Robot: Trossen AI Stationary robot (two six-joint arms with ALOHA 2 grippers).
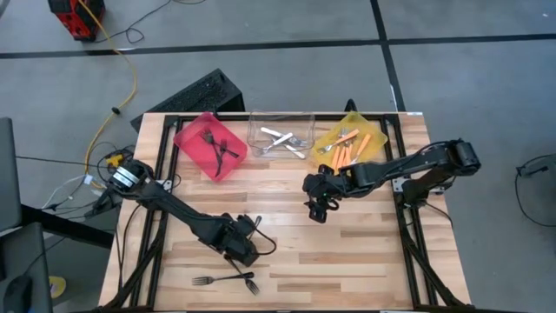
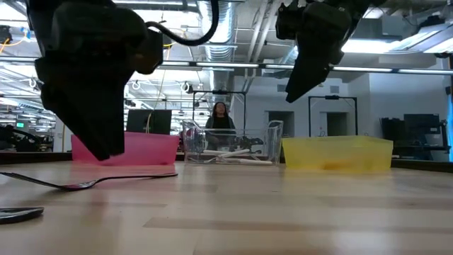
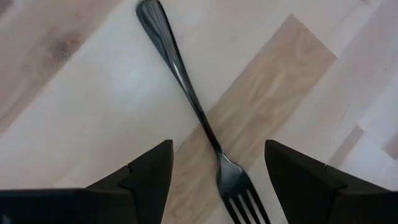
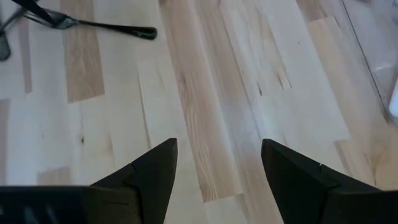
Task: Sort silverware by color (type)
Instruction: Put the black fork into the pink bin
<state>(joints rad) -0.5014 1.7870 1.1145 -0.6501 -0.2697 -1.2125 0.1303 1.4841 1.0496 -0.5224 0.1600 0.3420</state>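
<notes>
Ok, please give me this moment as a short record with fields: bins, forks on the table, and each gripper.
red bin: dark forks inside
clear bin: silver forks inside
yellow bin: orange-handled forks inside
forks left on table: two dark forks, crossing, near the front edge
left gripper: open, just above one dark fork, which lies between its fingers, not yet gripped
right gripper: open, empty, above bare wood near the middle

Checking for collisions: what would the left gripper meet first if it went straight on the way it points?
Probably the dark fork lying on the table, between the left gripper's open fingers.
</notes>
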